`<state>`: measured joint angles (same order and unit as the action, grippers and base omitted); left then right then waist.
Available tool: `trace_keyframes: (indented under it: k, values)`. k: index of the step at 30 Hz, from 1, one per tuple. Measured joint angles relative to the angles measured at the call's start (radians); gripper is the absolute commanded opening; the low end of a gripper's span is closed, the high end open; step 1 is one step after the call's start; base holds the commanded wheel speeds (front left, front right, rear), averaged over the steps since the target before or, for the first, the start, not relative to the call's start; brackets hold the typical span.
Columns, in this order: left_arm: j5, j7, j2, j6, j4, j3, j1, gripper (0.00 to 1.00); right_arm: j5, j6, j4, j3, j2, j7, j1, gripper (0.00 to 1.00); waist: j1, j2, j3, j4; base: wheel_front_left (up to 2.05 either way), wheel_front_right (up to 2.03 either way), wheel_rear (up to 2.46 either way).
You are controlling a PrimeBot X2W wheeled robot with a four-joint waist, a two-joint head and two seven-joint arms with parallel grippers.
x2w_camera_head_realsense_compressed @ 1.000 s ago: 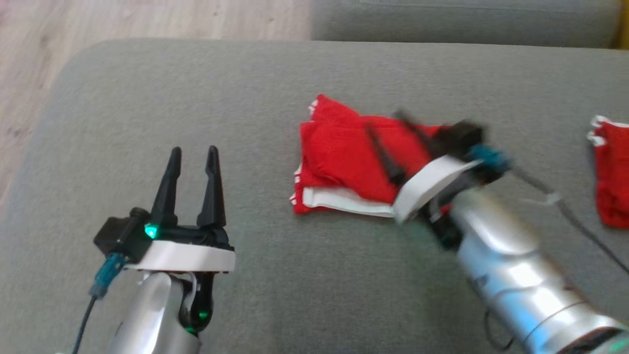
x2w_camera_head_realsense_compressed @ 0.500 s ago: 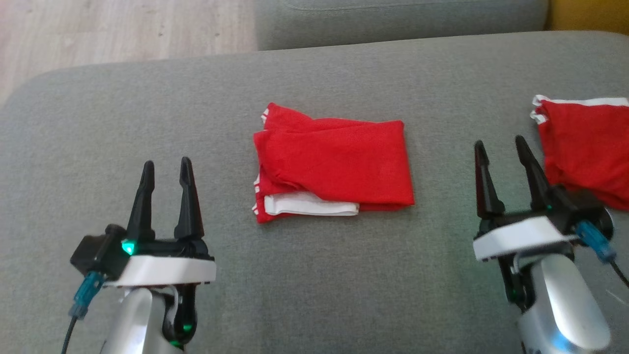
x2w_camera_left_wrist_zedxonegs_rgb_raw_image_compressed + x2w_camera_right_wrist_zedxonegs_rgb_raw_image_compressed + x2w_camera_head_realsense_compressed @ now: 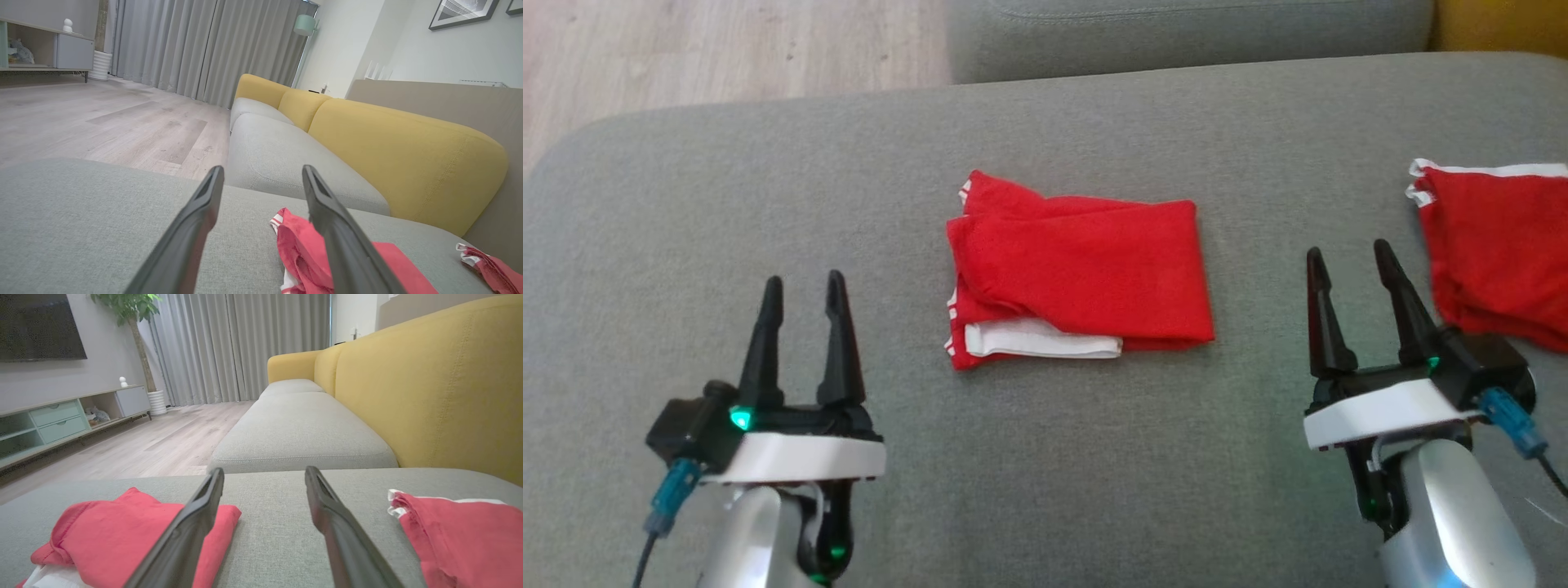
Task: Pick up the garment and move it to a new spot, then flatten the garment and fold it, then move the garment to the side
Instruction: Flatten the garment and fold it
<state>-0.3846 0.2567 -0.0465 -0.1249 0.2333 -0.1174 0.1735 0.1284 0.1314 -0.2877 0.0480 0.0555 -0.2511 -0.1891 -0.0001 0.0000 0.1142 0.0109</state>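
While the head view frames the garment (image 3: 1086,261), wrist views add curtains (image 3: 196,49).

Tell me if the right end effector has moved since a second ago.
Yes. The right end effector was over the folded red garment; now it is off that garment's right edge, over the grey cushion, beside the second red garment.

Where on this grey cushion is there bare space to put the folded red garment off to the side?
The widest bare stretch of the grey cushion is left of the folded garment, beyond the left gripper. The far strip behind the garment is bare too. The right is tighter: the right gripper sits in the gap beside a second red garment.
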Motion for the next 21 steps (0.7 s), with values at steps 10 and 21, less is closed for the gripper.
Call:
trace_keyframes:
  k: [10, 21]
  values:
    - [-0.002, 0.0, 0.001, 0.0, 0.0, -0.056, 0.021, 1.0, -0.08, 0.0, -0.128, 0.027, 0.0, 0.009, -0.127, 0.0, 0.0002, 0.0, 0.055, 0.073, 0.0, 0.0, 0.0]
    - [-0.027, 0.0, 0.003, 0.0, -0.002, -0.131, 0.094, 1.0, -0.13, 0.0, -0.559, 0.049, 0.003, 0.075, -0.37, 0.0, 0.0003, 0.0, 0.151, 0.19, 0.0, 0.0, 0.0]
